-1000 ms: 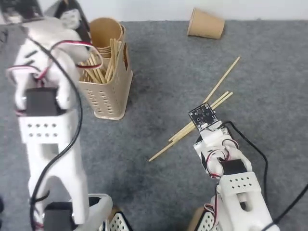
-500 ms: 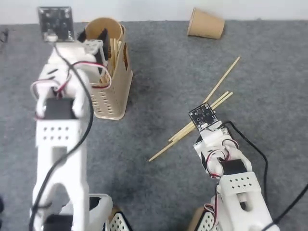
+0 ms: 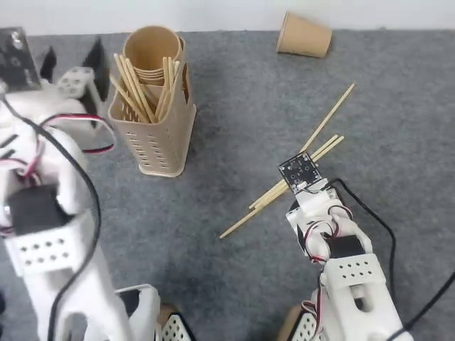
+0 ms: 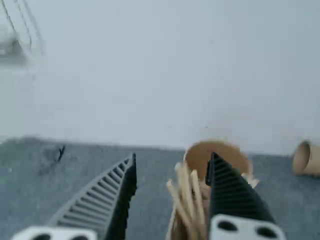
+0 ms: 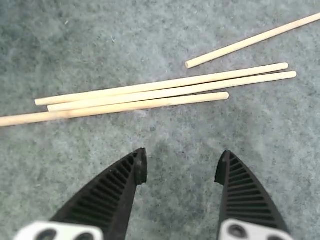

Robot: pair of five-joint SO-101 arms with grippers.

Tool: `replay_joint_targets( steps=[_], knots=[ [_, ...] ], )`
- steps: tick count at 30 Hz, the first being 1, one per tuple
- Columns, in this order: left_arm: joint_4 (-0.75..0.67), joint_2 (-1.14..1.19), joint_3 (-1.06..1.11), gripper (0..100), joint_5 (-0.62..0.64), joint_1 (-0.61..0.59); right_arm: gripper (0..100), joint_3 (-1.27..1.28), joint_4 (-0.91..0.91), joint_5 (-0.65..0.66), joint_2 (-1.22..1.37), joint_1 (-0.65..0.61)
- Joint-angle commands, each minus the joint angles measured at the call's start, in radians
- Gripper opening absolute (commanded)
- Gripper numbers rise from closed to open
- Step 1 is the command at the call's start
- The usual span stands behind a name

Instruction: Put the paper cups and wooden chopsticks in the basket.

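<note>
The basket [image 3: 158, 142] stands upright, holding stacked paper cups [image 3: 151, 44] and chopsticks [image 3: 135, 89]; the left gripper [image 4: 173, 165], spread and empty just beside it, partly blocks them in its wrist view. A loose cup [image 3: 304, 34] lies tipped over, well apart. The right gripper [image 5: 183, 160], jaws spread and empty, hovers by the loose chopsticks [image 5: 150, 95], which are partly hidden beneath it in the high view.

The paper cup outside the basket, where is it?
In the high view the paper cup lies on its side at the far edge of the mat, toward the robot's right, beyond the scattered chopsticks and apart from the basket.
</note>
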Motion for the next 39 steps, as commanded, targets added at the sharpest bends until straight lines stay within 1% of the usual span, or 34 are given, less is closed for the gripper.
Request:
replay_joint_targets(
  steps=[1, 3, 5, 6, 9, 11, 14, 16, 18, 20, 24, 27, 28, 30, 34, 37, 39],
  knots=[
    [0.27, 0.04, -0.038, 21, -0.089, -0.144, 23.0, -0.003, -0.015, 0.015, -0.016, -0.004],
    [0.394, 0.058, -0.036, 21, -0.181, -0.227, 23.0, -0.002, -0.013, 0.015, -0.016, -0.004],
    [0.473, 0.071, -0.004, 21, -0.31, -0.285, 23.0, -0.002, -0.012, 0.015, -0.016, -0.002],
    [0.499, 0.078, 0.022, 21, -0.396, -0.298, 23.0, -0.002, -0.012, 0.015, -0.016, -0.002],
    [0.528, 0.1, 0.156, 21, -0.749, -0.299, 23.0, -0.011, -0.005, 0.015, -0.016, -0.002],
    [0.522, 0.115, 0.257, 21, -0.921, -0.299, 23.0, -0.037, 0.013, 0.021, -0.016, -0.002],
    [0.497, 0.138, 0.366, 21, -1.017, -0.299, 23.0, -0.146, 0.157, 0.086, -0.016, -0.004],
    [0.493, 0.152, 0.432, 21, -1.051, -0.287, 23.0, -0.244, 0.255, 0.114, -0.007, -0.005],
    [0.451, 0.155, 0.509, 21, -1.046, -0.259, 23.0, -0.331, 0.344, 0.157, -0.005, -0.012],
    [0.358, 0.152, 0.596, 21, -0.979, -0.258, 23.0, -0.414, 0.421, 0.209, -0.005, -0.042],
    [0.06, 0.123, 0.782, 21, -0.692, -0.264, 23.0, -0.543, 0.575, 0.35, 0.002, -0.137],
    [-0.069, 0.051, 0.894, 21, -0.465, -0.264, 23.0, -0.637, 0.656, 0.407, 0.067, -0.173],
    [-0.094, 0.012, 0.929, 21, -0.399, -0.264, 23.0, -0.674, 0.676, 0.411, 0.107, -0.173],
    [-0.133, -0.089, 0.992, 21, -0.307, -0.27, 23.0, -0.753, 0.714, 0.423, 0.202, -0.173],
    [-0.167, -0.365, 1.106, 21, -0.233, -0.376, 23.0, -0.884, 0.791, 0.497, 0.407, -0.179],
    [-0.17, -0.624, 1.233, 21, -0.203, -0.404, 23.0, -0.941, 0.803, 0.601, 0.547, -0.179],
    [-0.129, -0.81, 1.3, 21, -0.201, -0.397, 23.0, -0.962, 0.805, 0.692, 0.634, -0.179]
  ],
)
